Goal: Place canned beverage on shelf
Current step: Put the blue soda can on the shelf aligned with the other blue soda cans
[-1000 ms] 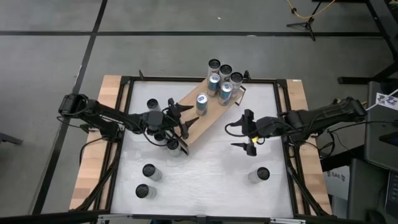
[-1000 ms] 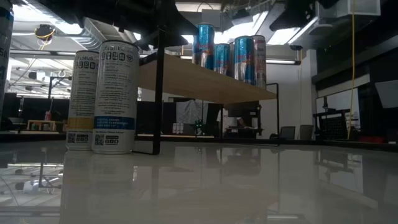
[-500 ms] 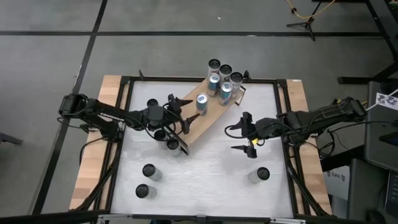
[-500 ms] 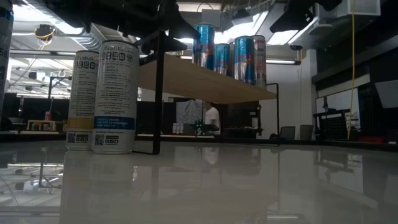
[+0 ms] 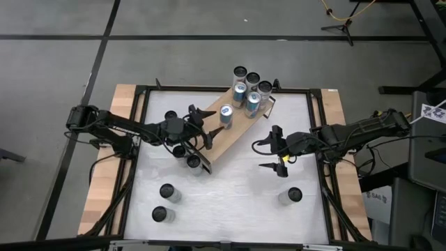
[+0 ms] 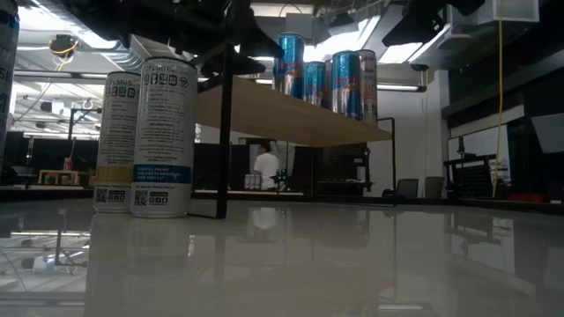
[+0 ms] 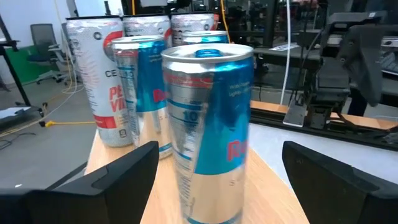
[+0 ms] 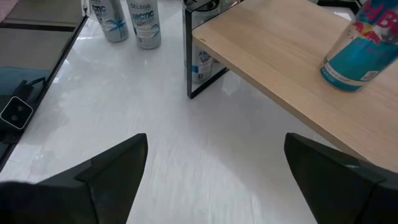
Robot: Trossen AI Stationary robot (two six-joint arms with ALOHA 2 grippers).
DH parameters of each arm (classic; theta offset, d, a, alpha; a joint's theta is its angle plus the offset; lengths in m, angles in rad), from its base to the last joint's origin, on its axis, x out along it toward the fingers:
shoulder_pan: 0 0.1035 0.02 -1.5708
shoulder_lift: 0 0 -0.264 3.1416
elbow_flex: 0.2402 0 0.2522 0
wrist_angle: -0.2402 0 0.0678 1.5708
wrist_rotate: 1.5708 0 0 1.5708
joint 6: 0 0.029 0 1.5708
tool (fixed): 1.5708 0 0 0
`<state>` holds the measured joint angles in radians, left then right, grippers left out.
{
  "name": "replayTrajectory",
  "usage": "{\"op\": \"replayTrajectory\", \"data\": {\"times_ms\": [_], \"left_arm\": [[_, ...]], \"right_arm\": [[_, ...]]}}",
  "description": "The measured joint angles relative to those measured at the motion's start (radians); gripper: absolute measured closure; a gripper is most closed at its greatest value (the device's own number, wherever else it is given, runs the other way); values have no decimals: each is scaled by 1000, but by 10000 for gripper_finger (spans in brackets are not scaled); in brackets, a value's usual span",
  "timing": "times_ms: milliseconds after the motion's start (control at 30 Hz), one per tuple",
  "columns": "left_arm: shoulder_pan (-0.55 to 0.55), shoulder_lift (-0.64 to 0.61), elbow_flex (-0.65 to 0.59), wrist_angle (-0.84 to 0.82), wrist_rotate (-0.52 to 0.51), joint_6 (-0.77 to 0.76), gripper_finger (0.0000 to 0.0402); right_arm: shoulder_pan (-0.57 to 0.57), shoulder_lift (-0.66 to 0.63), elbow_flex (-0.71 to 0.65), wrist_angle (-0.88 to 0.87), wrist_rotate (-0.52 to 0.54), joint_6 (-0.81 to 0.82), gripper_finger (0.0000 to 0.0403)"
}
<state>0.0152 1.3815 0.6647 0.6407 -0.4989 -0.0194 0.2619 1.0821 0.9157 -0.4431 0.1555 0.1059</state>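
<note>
1. Two dark arms reach over the white desk from opposite sides.
2. The shelf, a light wooden board on black frame ends, stands slantwise across the far half of the desk.
3. One blue-and-silver can stands upright on the board, apart from the cluster of cans at the shelf's far end.
4. The left hand sits over the near part of the shelf, just beside that can; its fingers are spread wide just short of the can and grip nothing.
5. The right hand hovers over the bare desk to the right of the shelf, fingers wide apart and empty.
6. More cans stand on the desk: two at the near left, one at the near right.
</note>
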Motion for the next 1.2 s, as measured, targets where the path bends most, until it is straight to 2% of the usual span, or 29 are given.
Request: {"op": "replayTrajectory", "data": {"times_ms": [133, 300, 767, 1200], "left_arm": [[15, 0, 0, 0, 11, -3, 65], [25, 0, 0, 3, 89, -4, 65], [53, 0, 0, 117, 123, -4, 66], [58, 15, 9, 145, 121, -4, 66]], "right_arm": [[0, 0, 0, 0, 0, -2, 29], [0, 0, 0, 0, 0, -5, 29], [0, 0, 0, 0, 0, -8, 29], [0, 0, 0, 0, 1, -10, 29]]}}
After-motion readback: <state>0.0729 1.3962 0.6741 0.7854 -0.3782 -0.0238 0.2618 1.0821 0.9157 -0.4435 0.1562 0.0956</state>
